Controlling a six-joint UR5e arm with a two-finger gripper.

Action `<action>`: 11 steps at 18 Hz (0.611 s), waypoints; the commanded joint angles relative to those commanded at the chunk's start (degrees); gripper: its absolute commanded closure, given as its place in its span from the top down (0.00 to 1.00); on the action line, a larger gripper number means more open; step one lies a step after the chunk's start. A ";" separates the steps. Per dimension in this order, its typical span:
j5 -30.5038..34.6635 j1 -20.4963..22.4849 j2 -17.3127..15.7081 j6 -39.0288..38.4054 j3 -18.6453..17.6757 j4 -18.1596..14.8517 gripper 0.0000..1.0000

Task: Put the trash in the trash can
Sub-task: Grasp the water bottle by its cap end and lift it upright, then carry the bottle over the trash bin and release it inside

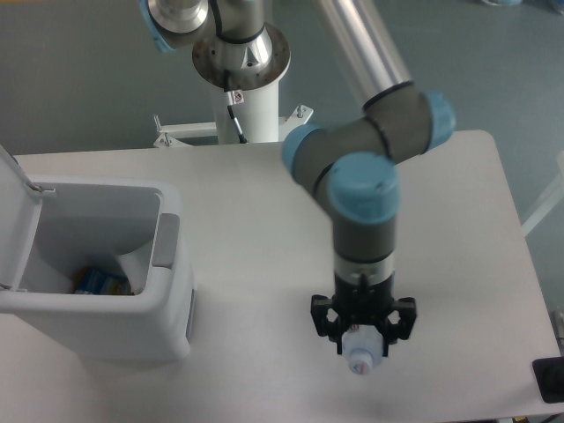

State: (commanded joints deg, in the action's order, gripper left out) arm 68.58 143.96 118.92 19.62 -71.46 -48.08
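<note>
My gripper (363,333) hangs over the front right part of the table, pointing down. It is shut on the trash, a clear crushed plastic bottle (363,355) seen end-on, with its white cap (364,362) poking out below the black fingers (322,321). The arm hides the rest of the bottle. The trash can (167,300), a large white bin with a grey side panel (165,240), stands at the table's left edge. Its lid (12,189) is swung open. The gripper is well to the right of the can.
Blue and yellow items (97,281) lie at the bottom of the bin. The arm's white base (245,106) stands behind the table's far edge. A black object (550,380) sits at the front right corner.
</note>
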 joint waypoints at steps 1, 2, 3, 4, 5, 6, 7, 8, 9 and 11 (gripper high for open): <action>-1.67 -0.09 -0.79 -1.24 0.88 0.00 0.35; -3.69 -0.09 -1.75 -2.21 1.50 0.00 0.36; -6.06 -0.17 -2.81 -3.35 2.03 0.00 0.36; -8.61 -0.26 -3.86 -4.40 2.12 0.00 0.36; -11.07 -0.44 -5.09 -5.02 2.12 0.00 0.36; -13.79 -0.70 -6.15 -5.38 2.12 0.00 0.36; -16.43 -0.79 -7.11 -5.55 2.03 0.00 0.36; -18.98 -0.88 -8.08 -5.99 1.94 -0.09 0.36; -21.70 -0.97 -9.14 -6.78 1.86 -0.09 0.36; -25.93 -1.67 -10.72 -8.71 1.85 0.00 0.36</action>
State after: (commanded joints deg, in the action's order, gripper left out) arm 42.65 142.30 108.20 10.91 -69.61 -48.08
